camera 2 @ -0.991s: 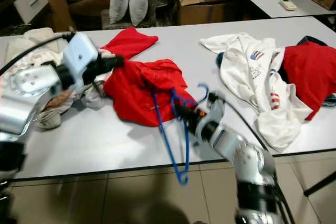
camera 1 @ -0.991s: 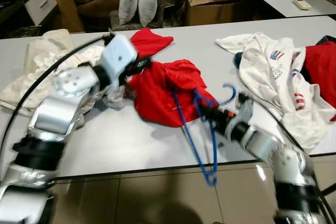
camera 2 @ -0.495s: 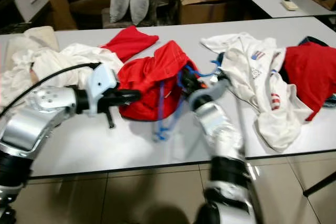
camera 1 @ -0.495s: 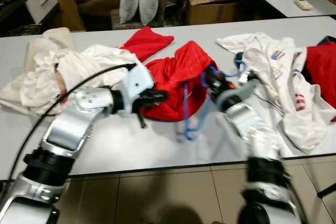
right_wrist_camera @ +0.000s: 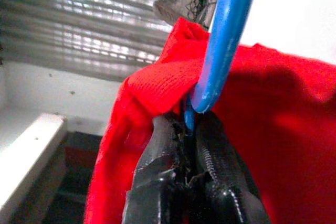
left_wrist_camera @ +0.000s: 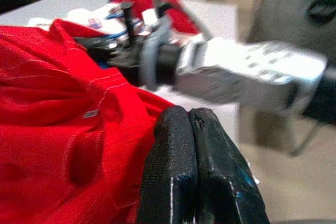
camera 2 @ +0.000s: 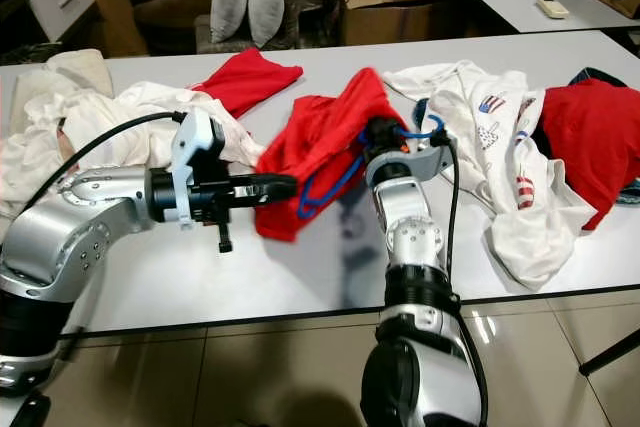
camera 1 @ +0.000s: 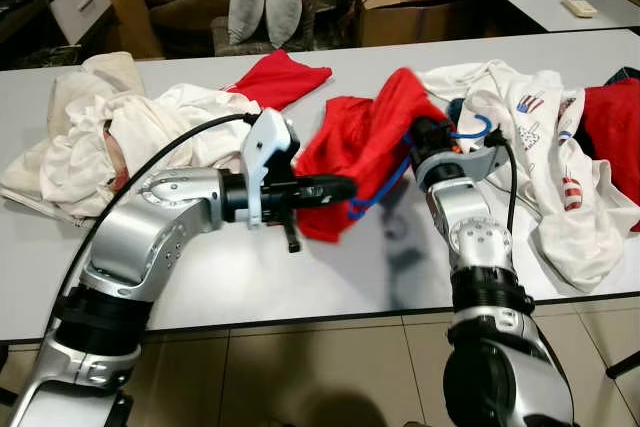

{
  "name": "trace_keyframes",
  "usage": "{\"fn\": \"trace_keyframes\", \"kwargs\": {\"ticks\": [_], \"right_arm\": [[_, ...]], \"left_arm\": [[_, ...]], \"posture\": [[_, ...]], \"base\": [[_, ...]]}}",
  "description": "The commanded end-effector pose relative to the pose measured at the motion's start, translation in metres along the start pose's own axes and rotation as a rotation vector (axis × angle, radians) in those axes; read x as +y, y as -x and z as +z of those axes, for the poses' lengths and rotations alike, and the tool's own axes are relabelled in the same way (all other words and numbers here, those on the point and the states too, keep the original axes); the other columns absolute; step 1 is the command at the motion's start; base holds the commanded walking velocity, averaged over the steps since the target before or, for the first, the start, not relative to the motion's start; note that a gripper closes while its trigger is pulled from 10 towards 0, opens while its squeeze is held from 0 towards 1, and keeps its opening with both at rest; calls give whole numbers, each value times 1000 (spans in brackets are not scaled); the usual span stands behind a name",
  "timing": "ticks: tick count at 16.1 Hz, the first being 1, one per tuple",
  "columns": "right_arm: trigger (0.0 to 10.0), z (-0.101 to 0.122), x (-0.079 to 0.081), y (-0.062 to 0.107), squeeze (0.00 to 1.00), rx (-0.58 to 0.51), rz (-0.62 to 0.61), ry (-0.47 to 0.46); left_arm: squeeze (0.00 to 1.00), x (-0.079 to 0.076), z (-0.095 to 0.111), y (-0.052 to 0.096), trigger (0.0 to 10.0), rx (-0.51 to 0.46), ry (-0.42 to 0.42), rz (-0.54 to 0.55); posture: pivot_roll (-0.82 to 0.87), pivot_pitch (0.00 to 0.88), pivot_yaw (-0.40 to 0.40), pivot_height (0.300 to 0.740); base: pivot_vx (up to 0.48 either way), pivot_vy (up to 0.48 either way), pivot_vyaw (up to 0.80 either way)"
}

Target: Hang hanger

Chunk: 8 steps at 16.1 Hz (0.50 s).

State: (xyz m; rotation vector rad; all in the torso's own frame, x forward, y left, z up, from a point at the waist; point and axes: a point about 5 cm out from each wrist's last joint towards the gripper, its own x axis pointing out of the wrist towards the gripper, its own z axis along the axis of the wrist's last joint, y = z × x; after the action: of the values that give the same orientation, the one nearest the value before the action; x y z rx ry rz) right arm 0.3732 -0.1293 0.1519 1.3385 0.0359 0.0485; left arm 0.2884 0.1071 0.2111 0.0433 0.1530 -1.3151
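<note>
A red shirt hangs lifted off the white table, draped over a blue hanger. The hanger's hook curls out on the right side. My right gripper is shut on the blue hanger near its neck, partly wrapped in red cloth. In the right wrist view its fingers clamp the blue wire. My left gripper reaches in from the left, fingers shut, tips in front of the shirt. In the left wrist view the pads press together beside the red fabric, with no cloth seen between them.
A pile of white clothes lies at the left, another red garment behind the shirt. A white printed shirt and a red one lie at the right. The table's front edge is close; chairs and pillows stand beyond.
My right gripper has raised the hanger and red shirt off the table, up and to the right. My left arm has swung from the shirt's left side to in front of it.
</note>
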Motion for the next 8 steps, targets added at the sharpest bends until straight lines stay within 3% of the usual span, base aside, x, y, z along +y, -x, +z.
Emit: {"fn": "trace_keyframes", "kwargs": {"ticks": [1, 2, 5, 8], "right_arm": [[10000, -20, 21, -6, 0, 8, 54, -90], [10000, -21, 25, -8, 0, 9, 69, -128], [10000, -18, 30, -10, 0, -5, 92, -193], [10000, -17, 27, -12, 0, -10, 78, -208]], "left_arm": [[0, -7, 5, 0, 0, -4, 10, -71], [0, -7, -6, 1, 0, 79, -3, -74], [0, 6, -21, 8, 0, 188, -21, 34], [0, 5, -13, 9, 0, 136, -4, 14]], "posture": [[-115, 0, 78, 740], [-118, 0, 80, 740], [-123, 0, 80, 740], [-120, 0, 72, 740]], "base": [[0, 0, 0], [0, 0, 0], [0, 0, 0], [0, 0, 0]]}}
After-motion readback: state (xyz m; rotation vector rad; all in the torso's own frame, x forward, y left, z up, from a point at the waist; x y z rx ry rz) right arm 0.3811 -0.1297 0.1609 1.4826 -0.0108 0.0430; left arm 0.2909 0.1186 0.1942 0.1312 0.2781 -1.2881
